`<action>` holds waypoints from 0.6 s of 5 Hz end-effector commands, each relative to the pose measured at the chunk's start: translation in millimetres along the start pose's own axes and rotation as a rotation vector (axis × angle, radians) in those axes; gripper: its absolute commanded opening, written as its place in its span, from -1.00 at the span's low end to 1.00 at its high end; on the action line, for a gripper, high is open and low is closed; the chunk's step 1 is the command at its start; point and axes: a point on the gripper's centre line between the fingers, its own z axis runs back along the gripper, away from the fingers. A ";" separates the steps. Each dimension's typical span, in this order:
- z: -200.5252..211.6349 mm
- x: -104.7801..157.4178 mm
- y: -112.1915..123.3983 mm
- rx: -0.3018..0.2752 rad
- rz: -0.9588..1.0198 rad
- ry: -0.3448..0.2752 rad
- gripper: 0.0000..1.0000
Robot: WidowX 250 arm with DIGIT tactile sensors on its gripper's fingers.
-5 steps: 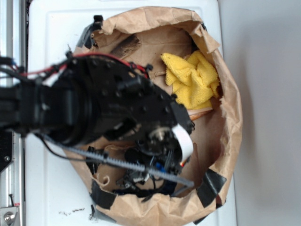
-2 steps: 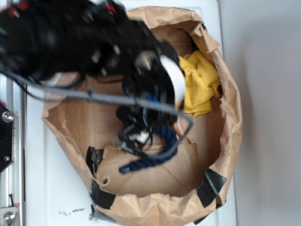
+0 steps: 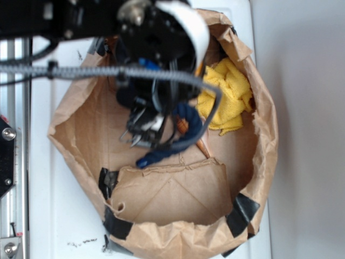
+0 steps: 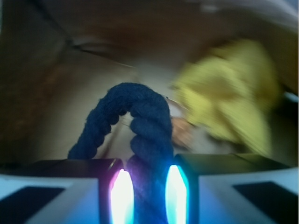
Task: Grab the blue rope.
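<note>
The blue rope (image 4: 140,121), thick, dark navy and twisted, is clamped between the two glowing pads of my gripper (image 4: 145,186) in the wrist view. It arches up and droops to the left. From the exterior view the rope (image 3: 175,143) hangs from my gripper (image 3: 161,121) above the floor of the brown paper bag (image 3: 259,162). Its loose end points down and left. The gripper is shut on the rope.
A crumpled yellow cloth (image 3: 229,94) lies inside the bag at the right, close beside the rope. The bag's folded paper flap (image 3: 172,191) sits at the front, with black tape patches (image 3: 242,210) on the rim. My black arm (image 3: 81,21) covers the bag's upper left.
My arm has swung from the bag's lower middle toward the top of the frame, carrying the rope up off the bag floor. More of the bag's floor shows now.
</note>
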 end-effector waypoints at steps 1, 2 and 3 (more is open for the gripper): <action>49.5 15.4 -0.2 0.077 0.105 0.038 -1.00; 57.0 16.0 -5.7 0.080 0.102 0.024 -1.00; 61.2 16.6 -14.0 0.078 0.095 0.011 -1.00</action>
